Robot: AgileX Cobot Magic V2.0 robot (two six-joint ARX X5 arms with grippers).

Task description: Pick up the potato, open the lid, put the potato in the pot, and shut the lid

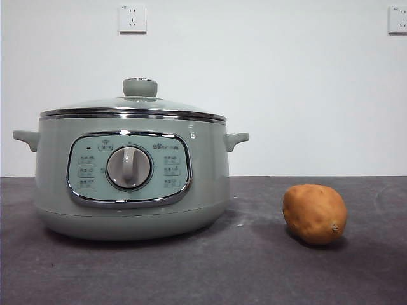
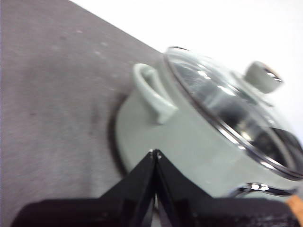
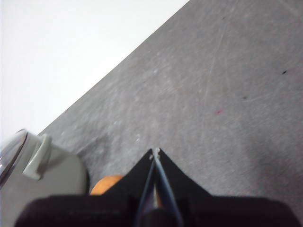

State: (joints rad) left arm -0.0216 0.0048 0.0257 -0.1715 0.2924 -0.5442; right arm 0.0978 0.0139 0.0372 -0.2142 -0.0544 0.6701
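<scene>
The orange-brown potato (image 1: 315, 213) lies on the dark table to the right of the sage-green pot (image 1: 130, 184). The glass lid (image 1: 133, 105) with its green knob (image 1: 140, 87) sits closed on the pot. Neither arm shows in the front view. My left gripper (image 2: 155, 152) is shut and empty, above the table beside the pot (image 2: 189, 137), with the lid (image 2: 227, 109) in sight. My right gripper (image 3: 155, 151) is shut and empty above the table; a bit of the potato (image 3: 106, 184) peeks out beside its jaws, next to the pot (image 3: 42, 179).
The dark grey table (image 1: 254, 267) runs back to a white wall with two sockets (image 1: 132, 18). One pot handle (image 2: 154, 92) sticks out near my left gripper.
</scene>
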